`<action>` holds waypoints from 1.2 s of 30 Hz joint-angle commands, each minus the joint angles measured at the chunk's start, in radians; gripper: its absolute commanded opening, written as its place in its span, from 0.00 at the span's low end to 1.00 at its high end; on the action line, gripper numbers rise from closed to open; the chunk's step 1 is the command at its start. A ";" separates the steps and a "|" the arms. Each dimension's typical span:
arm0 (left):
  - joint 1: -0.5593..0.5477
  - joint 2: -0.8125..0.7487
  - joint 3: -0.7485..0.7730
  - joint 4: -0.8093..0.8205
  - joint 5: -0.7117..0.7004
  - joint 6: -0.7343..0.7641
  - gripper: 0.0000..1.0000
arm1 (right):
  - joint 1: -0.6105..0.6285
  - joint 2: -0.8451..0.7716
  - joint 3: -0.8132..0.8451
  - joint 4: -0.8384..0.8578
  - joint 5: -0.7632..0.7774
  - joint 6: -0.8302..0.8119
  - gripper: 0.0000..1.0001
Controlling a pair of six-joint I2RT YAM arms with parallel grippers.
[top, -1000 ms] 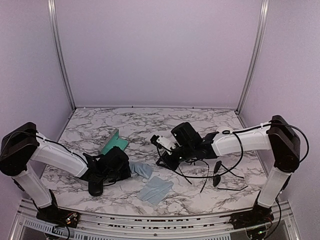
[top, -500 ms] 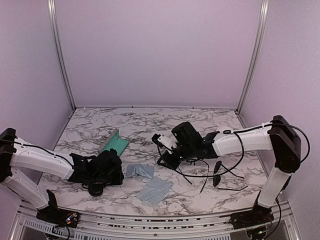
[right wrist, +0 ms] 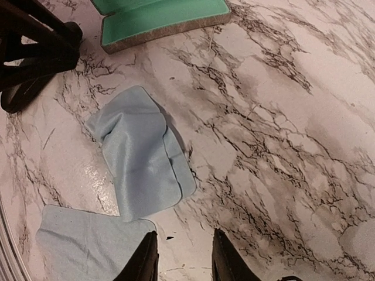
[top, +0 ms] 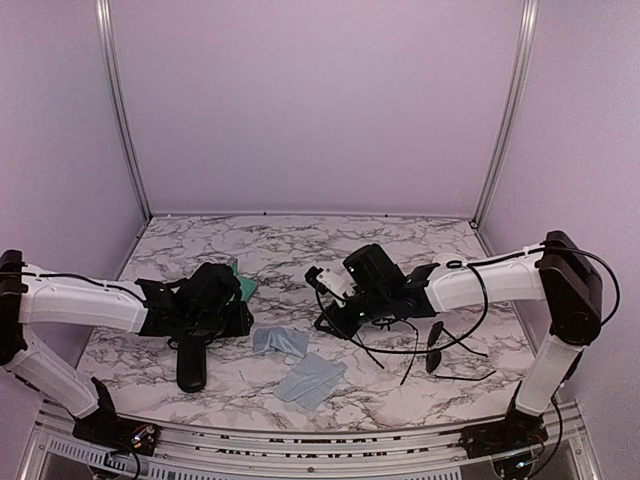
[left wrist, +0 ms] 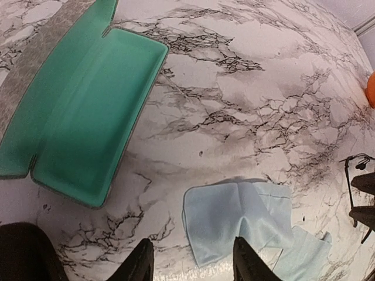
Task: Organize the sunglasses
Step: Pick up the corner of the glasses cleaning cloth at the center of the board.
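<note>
At the left of the marble table [top: 190, 245], the glossy black oval case [top: 190, 362] lies near my left claw [left wrist: 193, 244], which stands released with nothing between its fingers. Just beyond it the grey case [left wrist: 88, 111] lies open, its teal lining bare. Two blue cloths [left wrist: 240, 219] lie mid-table, touching at a corner. My right claw [right wrist: 181, 234] hangs parted and empty above the marble.

Both pairs of sunglasses sit at the right: one pair [top: 367, 352] just by that claw, the other pair [top: 434, 348] nearer the right edge. Frames are thin black wire, lenses small dark ovals, arms long and splayed.

Risks, in my judgement:
- The two pairs lie close together, so lifting one may knock the other.
- A thin wire may slip from my fingers.
- A carry leftward may snag a cloth.
</note>
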 commanded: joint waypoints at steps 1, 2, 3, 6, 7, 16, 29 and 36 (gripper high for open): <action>0.048 0.136 0.114 -0.040 0.101 0.142 0.45 | -0.002 -0.023 -0.006 0.018 0.015 0.033 0.31; 0.056 0.171 0.135 -0.049 0.120 0.162 0.43 | -0.002 -0.028 -0.013 0.016 0.021 0.033 0.31; 0.062 0.202 0.158 -0.061 0.131 0.174 0.40 | -0.002 -0.034 -0.019 0.014 0.026 0.034 0.31; 0.066 0.283 0.210 -0.092 0.152 0.200 0.36 | -0.002 -0.046 -0.035 0.008 0.036 0.031 0.31; 0.066 0.300 0.217 -0.098 0.153 0.202 0.36 | -0.002 -0.045 -0.037 0.008 0.037 0.032 0.31; 0.066 0.381 0.234 -0.125 0.110 0.201 0.28 | -0.002 -0.023 -0.027 0.003 0.035 0.024 0.31; 0.054 0.443 0.244 -0.084 0.141 0.219 0.08 | -0.002 -0.009 -0.032 0.008 0.036 0.027 0.30; 0.032 0.399 0.199 -0.059 0.120 0.204 0.00 | -0.002 -0.013 -0.032 0.012 0.034 0.031 0.30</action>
